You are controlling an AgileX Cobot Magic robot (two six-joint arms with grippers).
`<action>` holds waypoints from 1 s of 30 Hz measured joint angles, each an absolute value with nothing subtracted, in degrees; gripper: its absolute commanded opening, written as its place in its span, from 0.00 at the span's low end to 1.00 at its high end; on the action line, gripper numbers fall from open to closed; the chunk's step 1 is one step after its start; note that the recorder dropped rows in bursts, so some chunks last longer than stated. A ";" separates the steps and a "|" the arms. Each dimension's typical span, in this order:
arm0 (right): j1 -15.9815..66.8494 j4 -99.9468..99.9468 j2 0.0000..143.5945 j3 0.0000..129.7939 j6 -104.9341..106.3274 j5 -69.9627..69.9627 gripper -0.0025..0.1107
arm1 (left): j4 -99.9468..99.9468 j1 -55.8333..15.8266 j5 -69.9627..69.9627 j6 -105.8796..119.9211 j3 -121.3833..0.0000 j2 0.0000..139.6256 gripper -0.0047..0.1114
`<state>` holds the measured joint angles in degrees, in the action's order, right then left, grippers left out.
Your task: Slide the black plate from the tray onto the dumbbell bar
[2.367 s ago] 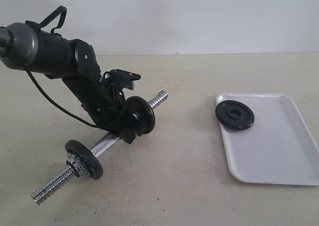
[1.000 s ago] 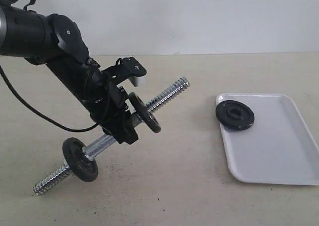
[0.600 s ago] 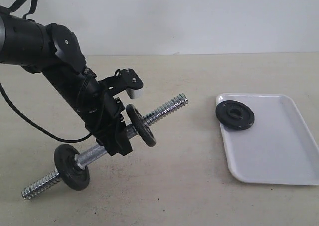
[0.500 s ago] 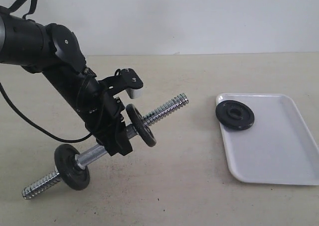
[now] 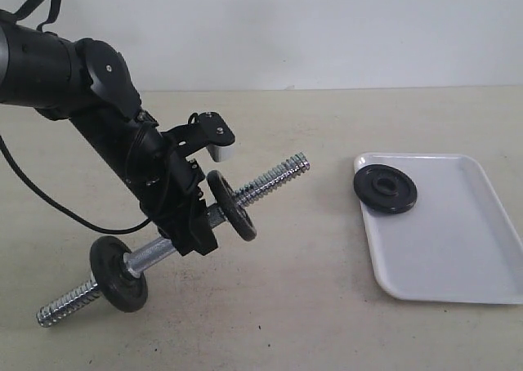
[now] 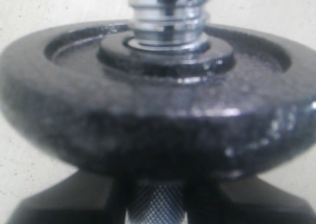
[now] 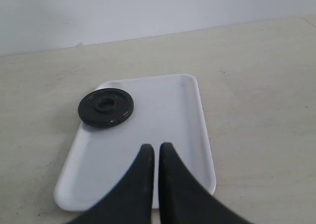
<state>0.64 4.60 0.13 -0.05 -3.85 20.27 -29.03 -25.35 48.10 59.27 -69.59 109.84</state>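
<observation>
The black plate [image 5: 384, 189] lies flat at the far-left corner of the white tray [image 5: 458, 240], partly over the rim. My left gripper [image 5: 198, 224] is shut on the knurled middle of the dumbbell bar [image 5: 270, 177] and holds it tilted, its free threaded end up and pointing toward the tray. One black disc [image 5: 230, 205] sits on the bar against the fingers, and another [image 5: 119, 284] rides near the low end. The left wrist view is filled by that disc [image 6: 158, 120] with the bar [image 6: 155, 206] gripped below it. My right gripper [image 7: 157, 152] hovers shut and empty in front of the tray [image 7: 168, 110], short of the plate [image 7: 105, 107].
The beige tabletop [image 5: 302, 306] runs between the bar's raised end and the tray. A white wall stands behind the table. The left arm's cable [image 5: 57, 203] loops down at the left. The right arm is out of the exterior view.
The left arm has raised the bar and tipped its free end up toward the tray. Over the last half second nothing moves. The plate stays on the tray.
</observation>
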 measured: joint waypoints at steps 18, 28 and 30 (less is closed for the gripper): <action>0.64 4.60 0.13 -0.05 -3.85 15.24 0.02 | -29.13 -25.35 48.10 59.39 -69.59 109.84 0.08; 0.64 13.37 0.00 0.17 -14.28 -21.61 0.02 | -29.61 -25.35 48.10 59.53 -69.59 109.84 0.08; 0.64 17.24 0.34 1.93 -16.16 -18.17 0.02 | -29.72 -25.35 48.10 59.53 -69.59 109.84 0.08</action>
